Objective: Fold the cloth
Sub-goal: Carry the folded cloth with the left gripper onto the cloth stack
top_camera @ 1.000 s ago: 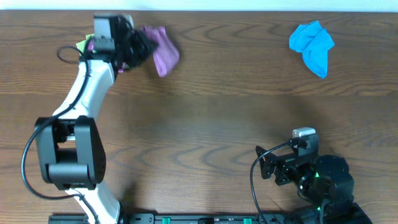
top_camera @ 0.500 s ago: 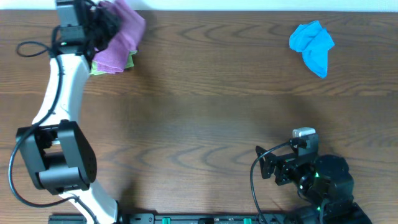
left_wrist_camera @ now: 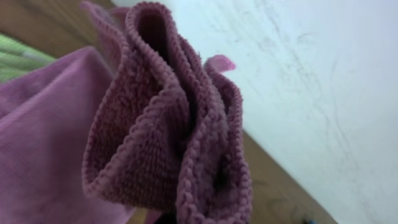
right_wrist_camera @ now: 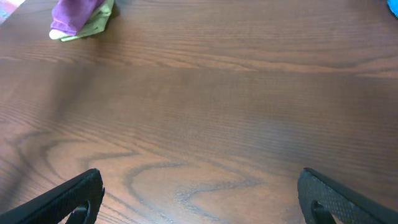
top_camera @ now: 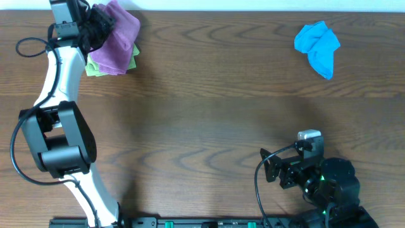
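- The right claw (right_wrist_camera: pixel 199 202) sits near right, jaws wide apart, holding nothing, well apart from every cloth.
- The table (top_camera: pixel 202 114) gives room in its middle for spreading.
- Far left, the left claw (top_camera: pixel 93 28) is clamped on a bunched edge of the cloth (top_camera: pixel 117 35), whose rest drapes over the green cloth (top_camera: pixel 93 68).
- Best done by lifting the cloth clear of the green one, bringing it to the middle and laying it flat before any fold.
- The blue cloth (top_camera: pixel 318 45) lies far right, uninvolved.
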